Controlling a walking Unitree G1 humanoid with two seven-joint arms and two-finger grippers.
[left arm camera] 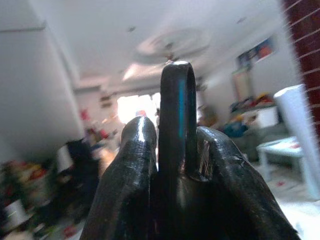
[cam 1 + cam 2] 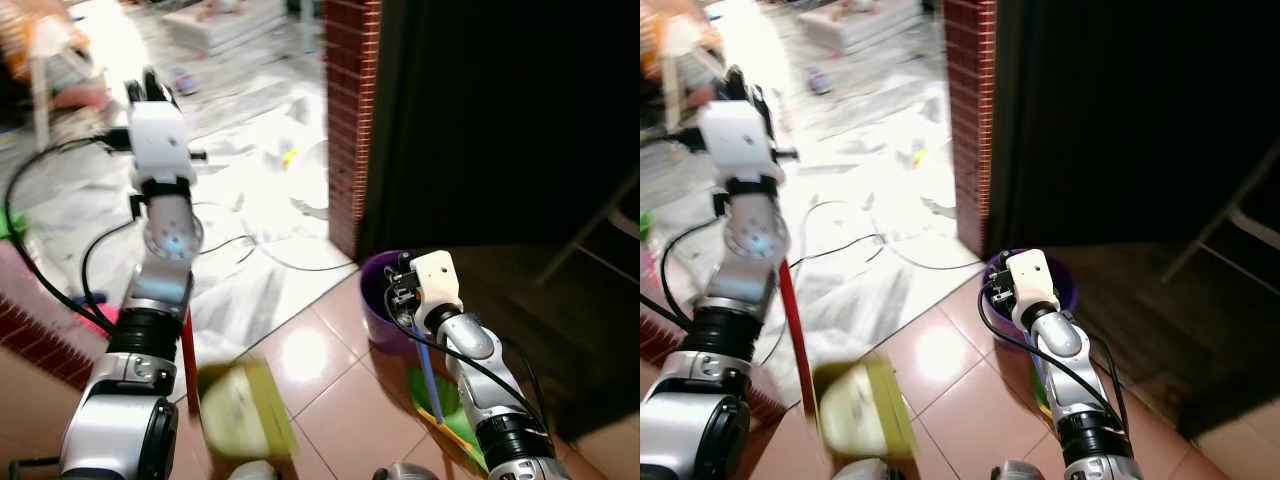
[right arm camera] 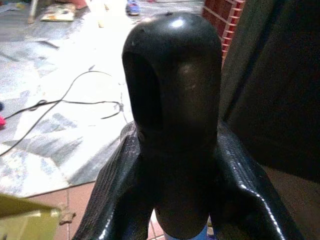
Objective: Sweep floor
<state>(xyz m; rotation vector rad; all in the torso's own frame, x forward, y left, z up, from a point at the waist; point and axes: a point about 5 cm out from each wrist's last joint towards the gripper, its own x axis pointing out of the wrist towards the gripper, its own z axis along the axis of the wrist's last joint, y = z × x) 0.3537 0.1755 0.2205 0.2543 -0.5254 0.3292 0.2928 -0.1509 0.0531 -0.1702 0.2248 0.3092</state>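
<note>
Your left gripper [image 1: 175,165] is raised high, its two black fingers [image 1: 127,175] clamped around a dark looped handle end [image 1: 177,100] that sticks up between them. Below that arm, a red handle runs down to a blurred yellow-green dustpan [image 2: 245,405] on the terracotta tile floor [image 2: 320,390]. Your right gripper [image 3: 172,150] is closed on a thick black handle cap [image 3: 172,75]; from it a blue shaft [image 2: 428,375] slants down to a green and yellow broom head [image 2: 445,410] on the tiles, just beside the purple bucket [image 2: 375,300]. The bucket stands at the foot of the brick pillar [image 2: 348,120]. Black cables [image 2: 260,245] trail across the marble floor [image 2: 250,130] beyond.
</note>
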